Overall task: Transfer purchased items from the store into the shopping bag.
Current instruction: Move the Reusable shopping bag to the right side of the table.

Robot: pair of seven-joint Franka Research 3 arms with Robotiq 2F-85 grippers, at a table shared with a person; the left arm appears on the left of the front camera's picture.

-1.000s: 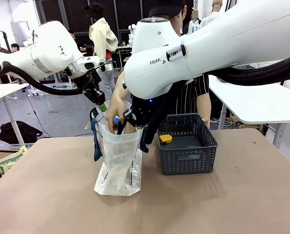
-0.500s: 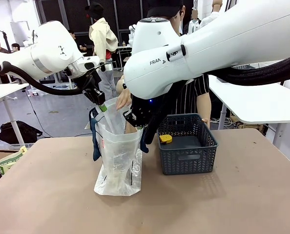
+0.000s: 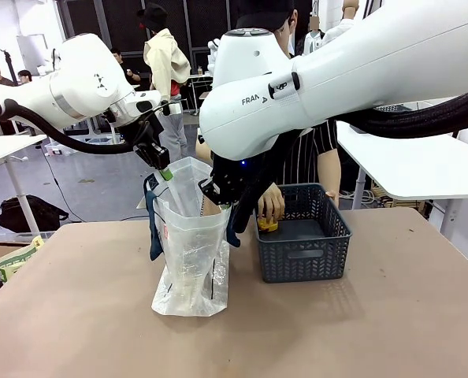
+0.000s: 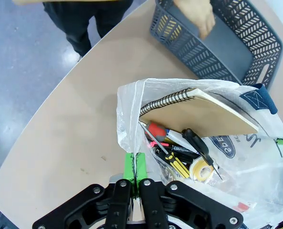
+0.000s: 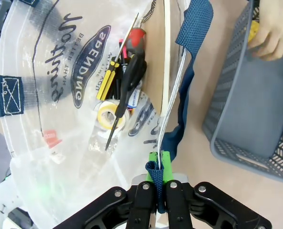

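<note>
The shopping bag (image 3: pixel 188 252) stands open on the table, held up by both grippers. My left gripper (image 3: pixel 165 174) (image 4: pixel 134 167) is shut on the bag's far left rim. My right gripper (image 3: pixel 212 192) (image 5: pixel 158 168) is shut on the opposite rim together with a navy handle (image 5: pixel 191 28). Inside the bag lie a spiral notebook (image 4: pixel 198 112), screwdrivers (image 5: pixel 127 71) and a tape roll (image 5: pixel 109 115). To the right stands the store, a dark grey basket (image 3: pixel 301 236) (image 4: pixel 227 45) (image 5: pixel 256 109). A person's hand (image 3: pixel 270 206) (image 5: pixel 275 33) reaches into it, onto a yellow item (image 3: pixel 267 225) (image 5: pixel 252 31).
The person stands at the table's far side behind the bag and basket. My right arm's large white links (image 3: pixel 336 71) cross the upper picture. The brown table (image 3: pixel 391 331) has free room in front and on both sides.
The person's hand has left the bag's mouth, risen and moved right into the basket, onto the yellow item. Both grippers keep holding the bag in the same place.
</note>
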